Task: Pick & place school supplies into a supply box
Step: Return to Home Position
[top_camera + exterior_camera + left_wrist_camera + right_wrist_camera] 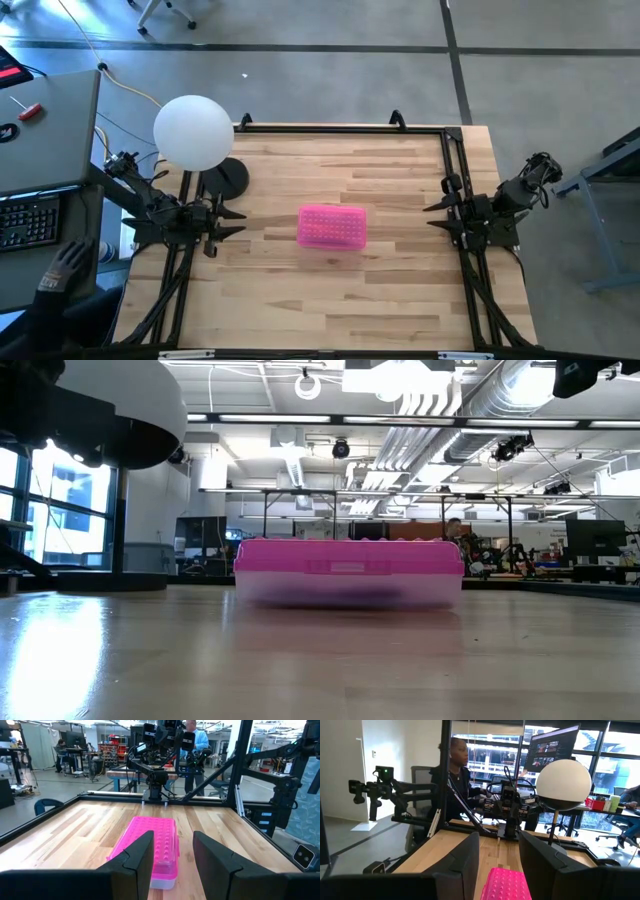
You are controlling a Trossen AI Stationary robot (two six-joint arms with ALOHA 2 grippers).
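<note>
From above, the box (332, 226) lies shut mid-table, so both arms sit parked at opposite edges, judged homing. Low view: its pink lid (348, 555) is seated flat. Left wrist: left gripper (172, 842) is moderately open and empty. Right wrist: right gripper (499, 842) is likewise open, touching nothing.

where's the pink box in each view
High: box mid-table, between left gripper and right gripper.
Low: box centre, side on, lid shut.
Left wrist: box ahead, between the open fingers.
Right wrist: box end only, between the open fingers.
Shared landmark: globe lamp, high and right wrist views.
</note>
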